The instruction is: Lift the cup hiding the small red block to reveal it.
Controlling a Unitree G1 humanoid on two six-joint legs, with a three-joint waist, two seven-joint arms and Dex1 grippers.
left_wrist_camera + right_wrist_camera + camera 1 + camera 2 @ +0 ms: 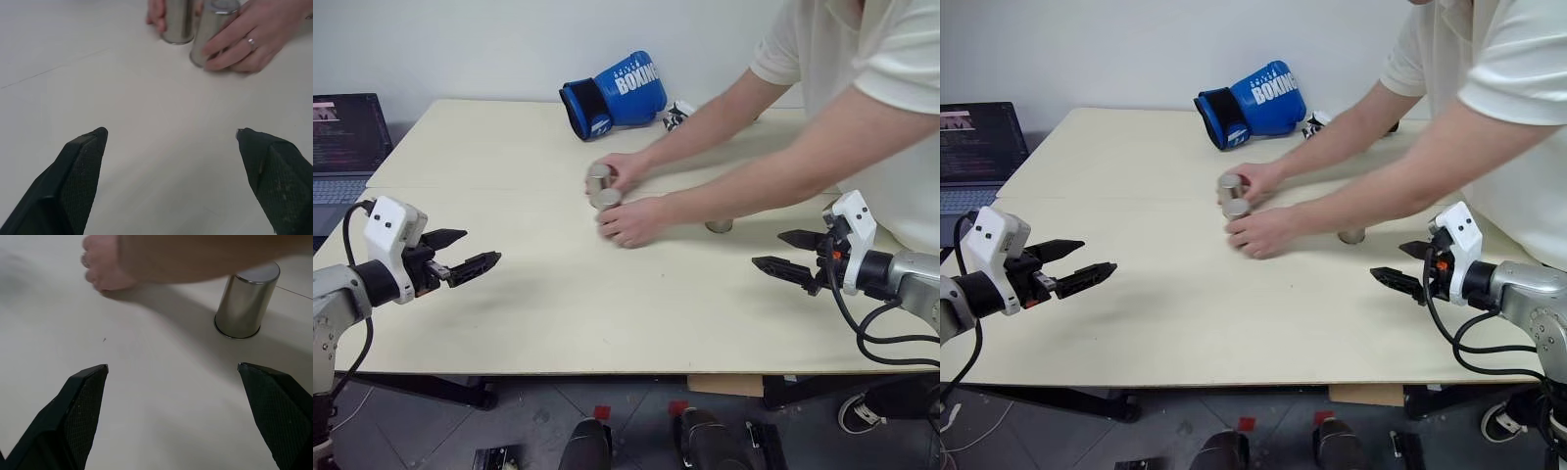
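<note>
Three upside-down silver cups on desk (558, 323). Two touching at centre, far cup (598, 177) and near cup (608, 199), each under a person's hand (628, 221). Third cup (720, 226) apart to right, beneath forearm. Left tool (460, 253) and right tool (795, 257) both open, empty, hovering near edge. Right tool nearer third cup. Red block unseen; hiding cup undetermined. Boxing glove (615, 94) far.

Pale wooden table (509, 323), plain white wall (460, 44), grey floor (431, 431), open laptop (347, 137) at left
</note>
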